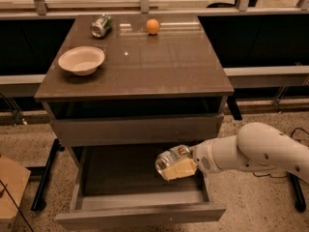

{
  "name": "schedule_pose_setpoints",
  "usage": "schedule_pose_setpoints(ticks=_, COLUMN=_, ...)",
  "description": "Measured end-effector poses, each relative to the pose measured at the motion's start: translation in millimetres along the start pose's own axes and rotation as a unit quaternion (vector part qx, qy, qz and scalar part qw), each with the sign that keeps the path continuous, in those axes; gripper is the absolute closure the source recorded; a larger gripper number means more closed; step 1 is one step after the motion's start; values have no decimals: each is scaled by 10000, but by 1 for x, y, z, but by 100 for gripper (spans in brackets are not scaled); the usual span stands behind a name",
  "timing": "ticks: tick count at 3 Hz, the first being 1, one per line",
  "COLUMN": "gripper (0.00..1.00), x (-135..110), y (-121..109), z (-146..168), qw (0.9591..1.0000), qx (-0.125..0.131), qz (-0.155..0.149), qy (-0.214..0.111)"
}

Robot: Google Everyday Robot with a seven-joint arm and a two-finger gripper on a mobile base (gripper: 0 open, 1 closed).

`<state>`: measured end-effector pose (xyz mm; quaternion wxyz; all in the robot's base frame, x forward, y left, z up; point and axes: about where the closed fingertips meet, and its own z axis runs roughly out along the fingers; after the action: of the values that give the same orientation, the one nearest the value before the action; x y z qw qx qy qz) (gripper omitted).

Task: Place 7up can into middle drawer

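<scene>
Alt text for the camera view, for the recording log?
The end effector, reaching in from the picture's right, holds the 7up can over the right side of the open middle drawer. On the cabinet top sit a bowl, a green can on its side and an orange.

The robot's single white arm (263, 151) reaches in from the right, lower than the bench (159, 66) top and out past its front right corner. The thick, rounded forearm runs almost level and dips slightly leftward into a narrower wrist. The gripper (177, 166) sits beneath the bench's front edge, right of its middle, pointing left. Its pale yellow fingers (182, 169) are clamped around the 7up can (168, 160), which is held on its side.
</scene>
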<state>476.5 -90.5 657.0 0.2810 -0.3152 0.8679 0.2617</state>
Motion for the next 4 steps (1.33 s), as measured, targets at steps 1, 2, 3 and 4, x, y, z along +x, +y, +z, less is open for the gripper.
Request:
schedule_pose_setpoints(ticks=1, gripper=100, x=33, y=-30, z=39, qw=9987, qx=-224, qz=455, qy=-41)
schedule_pose_setpoints(ticks=2, gripper=100, x=54, y=-46, z=64, qw=9965, qx=-366, qz=750, qy=-9)
schedule_pose_setpoints(ticks=3, gripper=100, x=59, y=-45, z=70, qw=9961, qx=-398, qz=783, qy=36)
schedule_pose_setpoints(ticks=4, gripper=100, x=62, y=-44, z=75, qw=9961, qx=-391, qz=779, qy=133)
